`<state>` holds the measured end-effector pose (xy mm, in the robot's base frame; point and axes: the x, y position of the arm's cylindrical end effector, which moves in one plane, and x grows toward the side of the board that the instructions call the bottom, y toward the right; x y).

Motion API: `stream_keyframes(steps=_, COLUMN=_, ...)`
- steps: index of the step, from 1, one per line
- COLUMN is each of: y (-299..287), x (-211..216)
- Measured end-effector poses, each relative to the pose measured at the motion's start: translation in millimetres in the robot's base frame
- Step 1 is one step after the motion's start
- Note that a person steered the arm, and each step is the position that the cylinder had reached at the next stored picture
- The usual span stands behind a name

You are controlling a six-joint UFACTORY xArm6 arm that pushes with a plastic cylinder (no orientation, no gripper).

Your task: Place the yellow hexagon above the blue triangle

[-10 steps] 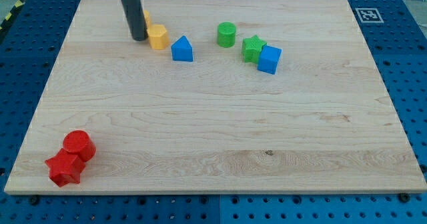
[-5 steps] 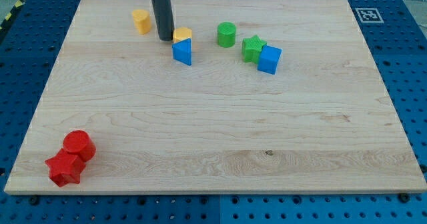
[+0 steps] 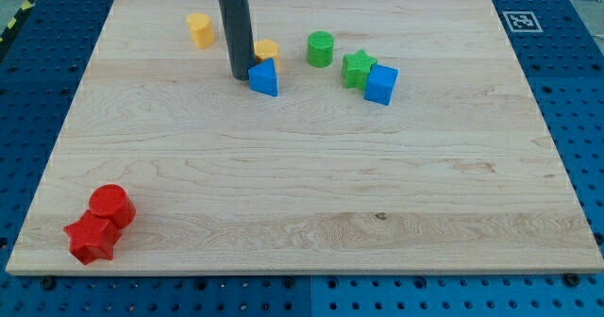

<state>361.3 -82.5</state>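
No claw here, so nothing is held: my tip (image 3: 242, 75) touches the blue triangle (image 3: 265, 77) beside it. Just behind that sits the yellow hexagon (image 3: 268, 50), nudged above it.

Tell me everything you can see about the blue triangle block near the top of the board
The blue triangle is a small solid block of matte blue, plastic by its look, with a peaked top. It stands on the wooden board near the view's top, left of centre. My tip sits right at its left side, seemingly touching. The yellow hexagon lies just above it, partly hidden behind its peak, apparently in contact.
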Motion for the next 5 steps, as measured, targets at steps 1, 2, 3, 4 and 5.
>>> stream_keyframes(steps=1, y=-7.3, x=0.0)
stream_keyframes(steps=2, y=-25.1, x=-1.5)
stream_keyframes(steps=3, y=-41.8, x=-19.0)
stream_keyframes(steps=4, y=-38.6, x=-36.4)
stream_keyframes(steps=5, y=-16.1, x=-36.7)
